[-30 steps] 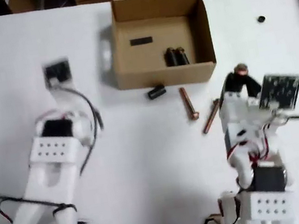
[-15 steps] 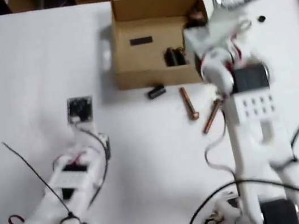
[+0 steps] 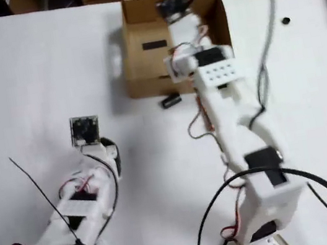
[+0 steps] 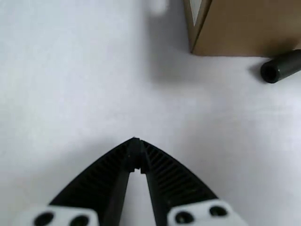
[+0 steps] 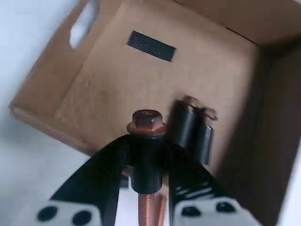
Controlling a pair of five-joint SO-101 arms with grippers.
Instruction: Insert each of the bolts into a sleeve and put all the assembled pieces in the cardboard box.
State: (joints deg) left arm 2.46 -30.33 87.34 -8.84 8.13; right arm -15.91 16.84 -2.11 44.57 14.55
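No lettering, number or sign is legible anywhere on the table. A dark rectangular patch (image 5: pixel 151 45) on the floor of the cardboard box (image 3: pixel 145 86) shows no print that can be read.

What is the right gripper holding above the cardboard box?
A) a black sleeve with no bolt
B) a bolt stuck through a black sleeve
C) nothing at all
B: the right gripper clamps a black sleeve with a copper bolt poking through it.
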